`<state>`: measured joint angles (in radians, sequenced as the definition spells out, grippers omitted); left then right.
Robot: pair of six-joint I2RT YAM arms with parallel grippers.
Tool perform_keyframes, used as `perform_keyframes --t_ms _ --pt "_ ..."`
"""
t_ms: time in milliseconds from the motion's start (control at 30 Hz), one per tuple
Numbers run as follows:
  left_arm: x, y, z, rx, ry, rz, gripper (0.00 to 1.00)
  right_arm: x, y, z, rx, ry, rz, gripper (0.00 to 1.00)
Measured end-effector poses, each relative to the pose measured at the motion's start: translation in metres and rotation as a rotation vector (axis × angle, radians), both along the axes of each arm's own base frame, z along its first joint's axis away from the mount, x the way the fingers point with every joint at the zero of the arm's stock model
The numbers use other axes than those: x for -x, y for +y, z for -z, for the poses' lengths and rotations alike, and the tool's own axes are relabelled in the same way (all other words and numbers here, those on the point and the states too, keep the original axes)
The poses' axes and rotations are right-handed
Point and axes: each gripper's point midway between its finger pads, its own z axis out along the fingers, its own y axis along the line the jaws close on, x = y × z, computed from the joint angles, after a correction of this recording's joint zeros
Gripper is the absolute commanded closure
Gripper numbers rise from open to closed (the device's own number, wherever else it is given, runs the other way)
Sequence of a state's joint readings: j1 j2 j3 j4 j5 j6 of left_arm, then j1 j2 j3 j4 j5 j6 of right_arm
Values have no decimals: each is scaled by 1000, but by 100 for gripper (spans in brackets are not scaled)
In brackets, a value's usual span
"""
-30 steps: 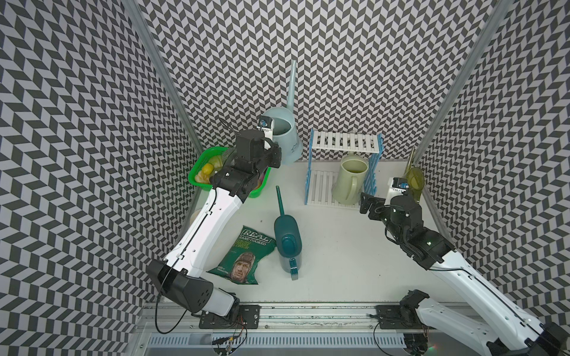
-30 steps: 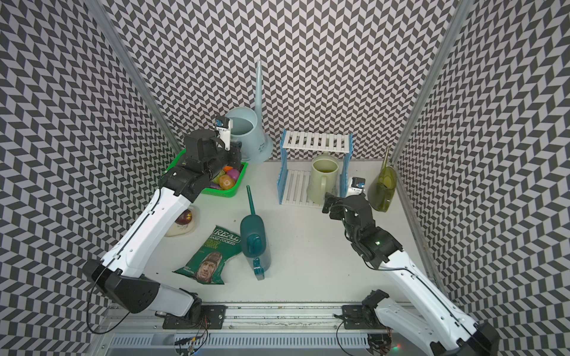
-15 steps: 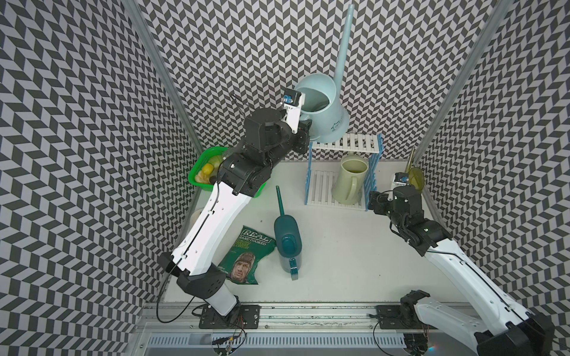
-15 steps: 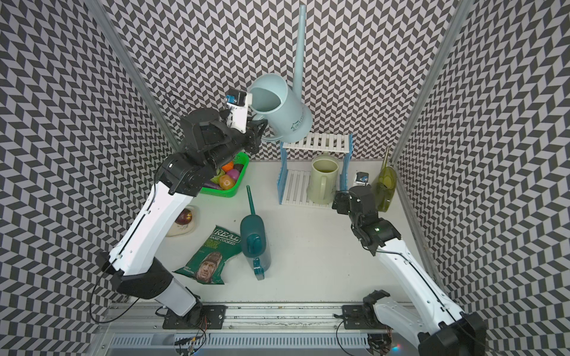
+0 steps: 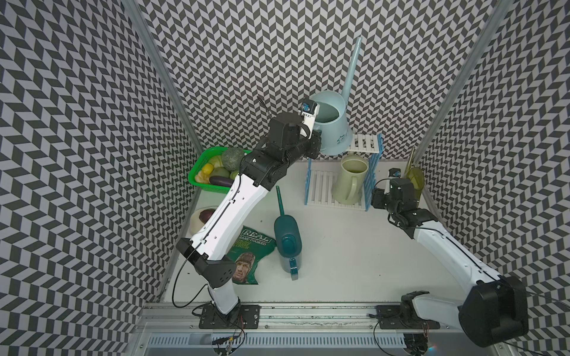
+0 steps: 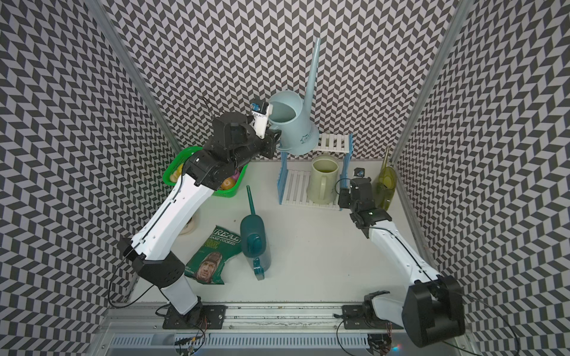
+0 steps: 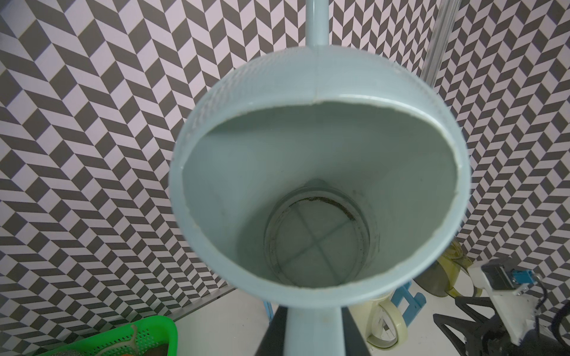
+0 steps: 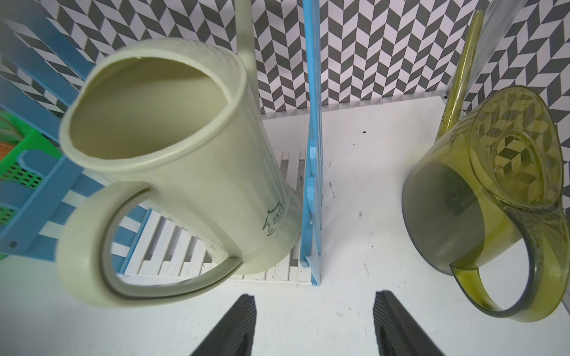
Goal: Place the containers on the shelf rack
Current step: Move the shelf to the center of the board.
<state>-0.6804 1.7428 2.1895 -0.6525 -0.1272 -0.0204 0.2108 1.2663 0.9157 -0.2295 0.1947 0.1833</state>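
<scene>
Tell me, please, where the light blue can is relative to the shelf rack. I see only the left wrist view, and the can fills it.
Observer: In both top views the light blue can, held by its handle in the left gripper, has its base over the left end of the top shelf of the shelf rack. Whether it touches, I cannot tell.
Operator: Is the lower shelf free?
Observer: Not fully. The cream can stands upright on its right part.
Operator: Where is the dark teal can? I do not see it.
Observer: The dark teal can stands upright on the table, beside the chip bag.
</scene>
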Motion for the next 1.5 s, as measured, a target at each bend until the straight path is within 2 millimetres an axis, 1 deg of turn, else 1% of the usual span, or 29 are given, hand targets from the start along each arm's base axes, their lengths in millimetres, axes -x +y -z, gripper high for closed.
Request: perform_keyframes --t_ms 167,367,467,600,667,767,933,1067,1167,1500 --pt "-2 -2 12 -12 26 1 92 -17 3 12 0 23 -16 47" --pt "-2 -3 10 6 26 -2 93 -41 8 20 -2 48 -31 61" --pt "-3 -3 10 10 27 -4 92 -43 9 28 -1 65 -33 65" --pt "-3 -3 9 17 25 -3 92 -44 9 36 4 85 -31 76" --pt "-3 -3 8 21 23 -4 92 -44 8 38 5 88 -27 83" --pt "-3 -3 7 28 22 -6 92 -44 7 38 2 88 -21 90" --pt "-7 -2 4 43 20 -26 92 -42 8 37 -16 81 -15 100" --pt "-15 -2 1 53 12 -59 92 -35 12 37 -25 80 -17 100" --pt "-19 -2 3 57 15 -76 91 -30 15 37 -28 78 -16 100" --pt "-20 -1 8 59 38 -86 91 -5 28 36 -50 71 -46 100"
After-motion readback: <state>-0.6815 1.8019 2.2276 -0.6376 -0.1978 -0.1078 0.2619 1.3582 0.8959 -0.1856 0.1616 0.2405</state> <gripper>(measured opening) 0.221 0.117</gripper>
